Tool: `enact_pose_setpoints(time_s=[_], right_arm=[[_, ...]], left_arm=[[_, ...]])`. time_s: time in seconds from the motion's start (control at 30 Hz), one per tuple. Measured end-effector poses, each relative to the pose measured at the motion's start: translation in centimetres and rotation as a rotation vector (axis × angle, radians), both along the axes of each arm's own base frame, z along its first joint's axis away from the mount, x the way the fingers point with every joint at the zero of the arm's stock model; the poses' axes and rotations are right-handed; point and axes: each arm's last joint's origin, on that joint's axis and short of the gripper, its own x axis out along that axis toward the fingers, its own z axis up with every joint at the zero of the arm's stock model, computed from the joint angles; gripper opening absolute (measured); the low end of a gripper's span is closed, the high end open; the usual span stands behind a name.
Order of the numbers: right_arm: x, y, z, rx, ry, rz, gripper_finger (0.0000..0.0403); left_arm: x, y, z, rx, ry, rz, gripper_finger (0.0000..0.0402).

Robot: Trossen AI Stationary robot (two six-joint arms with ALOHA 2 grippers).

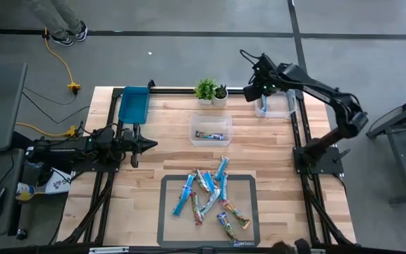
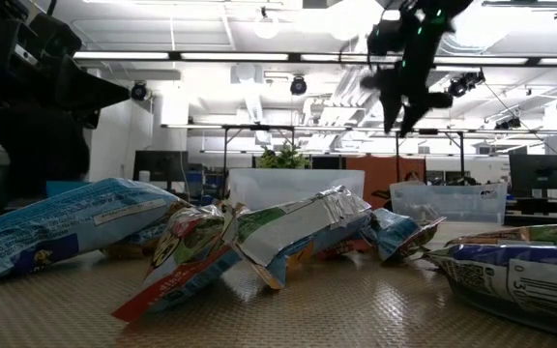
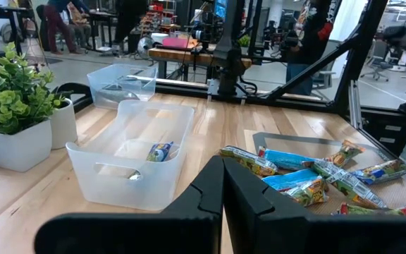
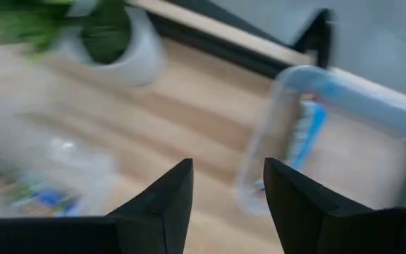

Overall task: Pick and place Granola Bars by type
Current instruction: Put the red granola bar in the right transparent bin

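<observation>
Hovering over the far-right bin (image 1: 275, 106) with fingers apart and empty, the right gripper (image 1: 259, 86) had one blue bar (image 4: 307, 134) below it, remaining Granola Bars (image 1: 210, 197) piled near-centre on the tabletop (image 1: 168, 141); left gripper (image 1: 146, 144) waited shut at left.

— How many bins do we count on the table?

— Three: two clear bins (image 1: 211, 129) (image 1: 276, 106) and one blue bin (image 1: 133, 104).

— And the granola bars?

— We see one in each clear bin (image 1: 212, 135) (image 1: 263, 103), and roughly ten piled on the mat (image 1: 209, 195).

— Plants?

— Two potted plants (image 1: 205, 91) (image 1: 220, 94). Arms, two.
</observation>
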Motion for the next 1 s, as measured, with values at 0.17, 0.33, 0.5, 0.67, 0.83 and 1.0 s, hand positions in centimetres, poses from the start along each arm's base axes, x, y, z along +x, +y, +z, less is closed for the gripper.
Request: enact_pose_setpoints(time_s=[0.17,0.33,0.5,0.67,0.83,1.0], right_arm=[[0.5,3.9,2.7,0.023,-0.156,0.092,0.0157],[1.5,8.1,4.2,0.08,-0.257,0.226,0.0157],[3.1,12.5,4.4,0.082,-0.248,0.465,0.0158],[4.6,16.6,4.0,0.051,-0.204,0.629,0.0155],[5.3,19.6,3.5,0.092,-0.211,0.522,0.0155],[6.3,22.7,2.6,0.166,-0.226,0.4,0.0156]], left_arm=[[0.0,0.0,0.0,0.0,0.0,0.0,0.0001],[0.0,0.0,0.0,0.0,0.0,0.0,0.0001],[0.0,0.0,0.0,0.0,0.0,0.0,0.0001],[0.0,0.0,0.0,0.0,0.0,-0.001,0.0001],[0.0,0.0,0.0,0.0,0.0,-0.001,0.0001],[0.0,0.0,0.0,0.0,0.0,0.0,0.0001]])
